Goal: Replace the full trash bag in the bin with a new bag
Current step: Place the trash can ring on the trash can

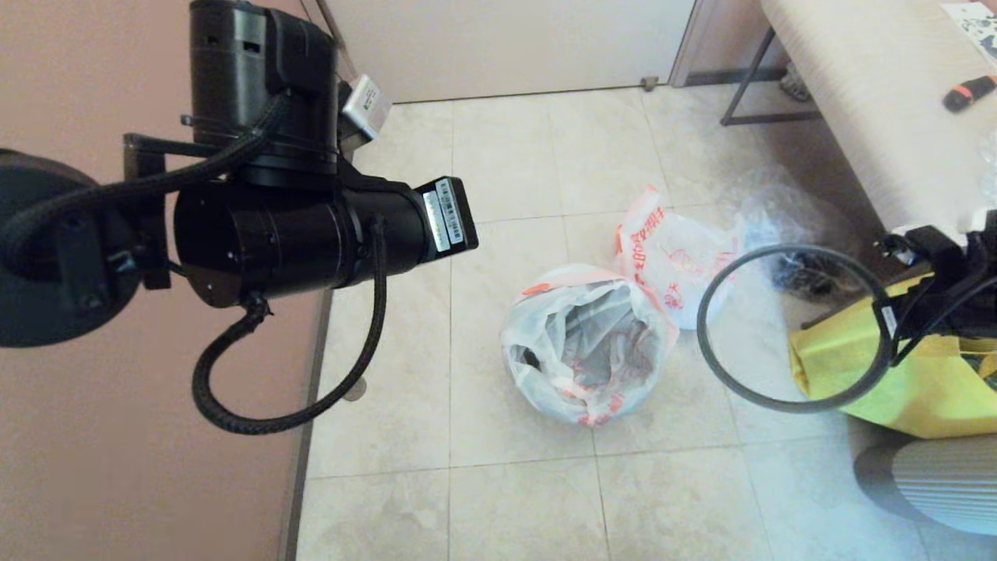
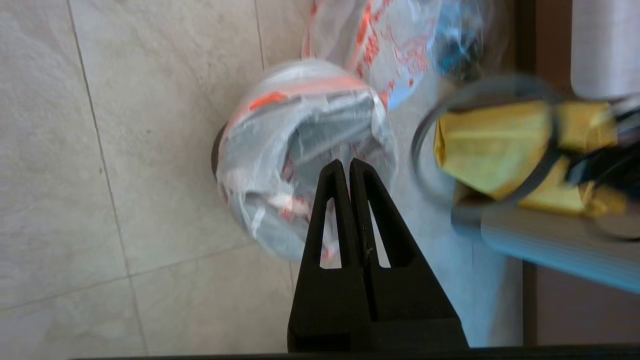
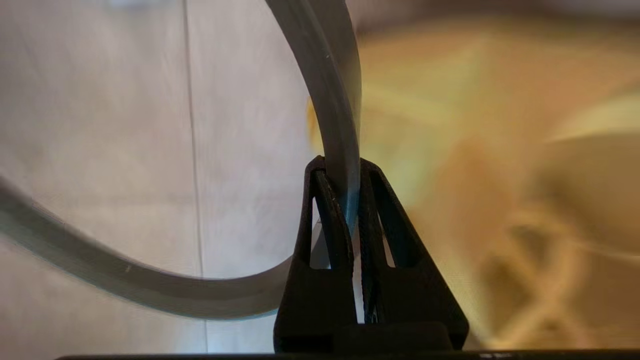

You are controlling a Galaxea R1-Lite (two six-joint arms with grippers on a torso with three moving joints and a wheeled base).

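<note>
Right end effector [image 3: 340, 172]: clamped on hoop [image 1: 724, 269], right of frame.
Left end effector [image 2: 348, 167]: fingers together, holding nothing.
Count: one bin [image 2: 216, 150], lined with new bag [image 1: 537, 343]; one full bag [image 1: 670, 257] behind.

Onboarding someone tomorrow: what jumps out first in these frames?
First, the dark-grey hoop, held in the air by the right hand, right of the bin and in front of a yellow tote. Next, the bin in the middle of the tiled floor, lined with the new bag. Behind it lies the full trash bag. The left hand hangs shut and empty above the bin.
</note>
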